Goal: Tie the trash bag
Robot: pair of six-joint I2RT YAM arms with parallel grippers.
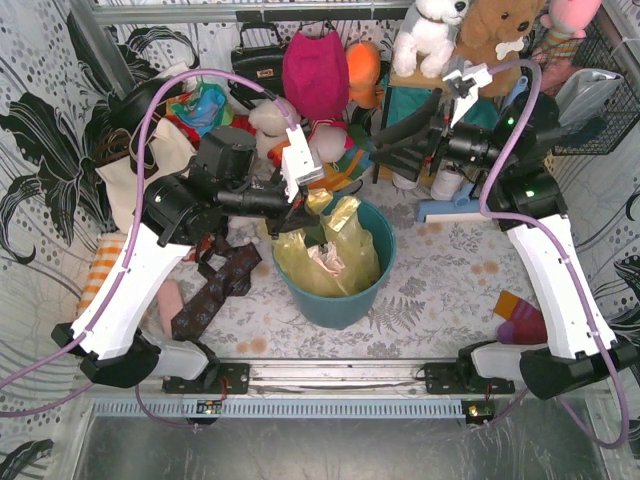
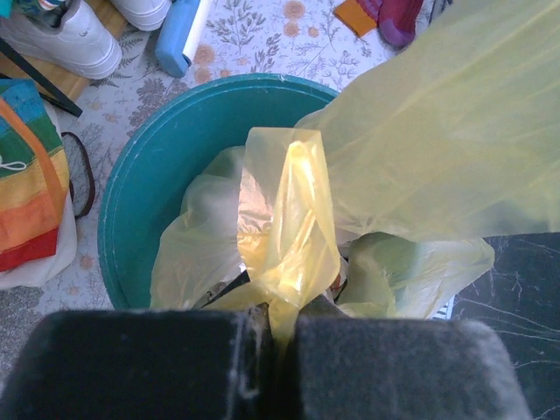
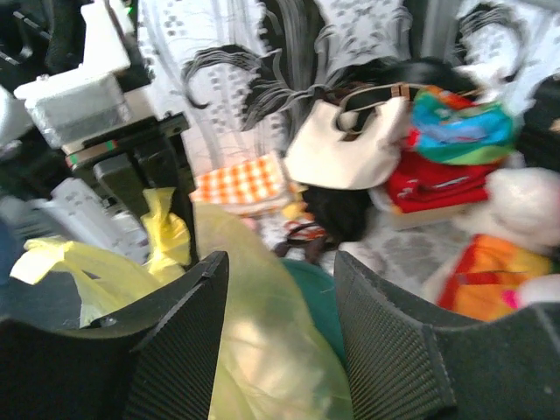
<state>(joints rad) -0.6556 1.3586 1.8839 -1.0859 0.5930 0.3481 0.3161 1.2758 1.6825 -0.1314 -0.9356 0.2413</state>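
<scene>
- The left gripper (image 2: 273, 343) is closed tight on a twisted corner of the trash bag (image 2: 293, 227). The yellow strip comes out of the slit between its two pads (image 2: 149, 367) and stands just ahead of them.
- The rest of the bag sits in the teal bin (image 2: 144, 184), below and ahead of the left fingers.
- The right gripper (image 3: 280, 346) is about half open. A second, broad flap (image 3: 262, 350) of the bag lies beyond and below its fingers, not yet in the gap between them. I judge that it is not pinched yet.
- The step in hand, as I judge it, is to catch this second flap, so that the two corners can be crossed and knotted.
- To do it well, the right fingers should go over the flap, so that the plastic is deep between the pads and not only at the tips. Then they should close fully.
- The film is thin and looks slippery, so a shallow grip can slide off.
- It is better to gather the flap narrow first. A wide sheet folds unevenly, and part of it can escape beside the fingers.
- The left gripper should hold firm and not pull. Otherwise the bag may lift out of the bin, or the strip may tear.
- The left gripper shows just beyond the right fingers, up and to one side. The closing move must therefore not touch it.
</scene>
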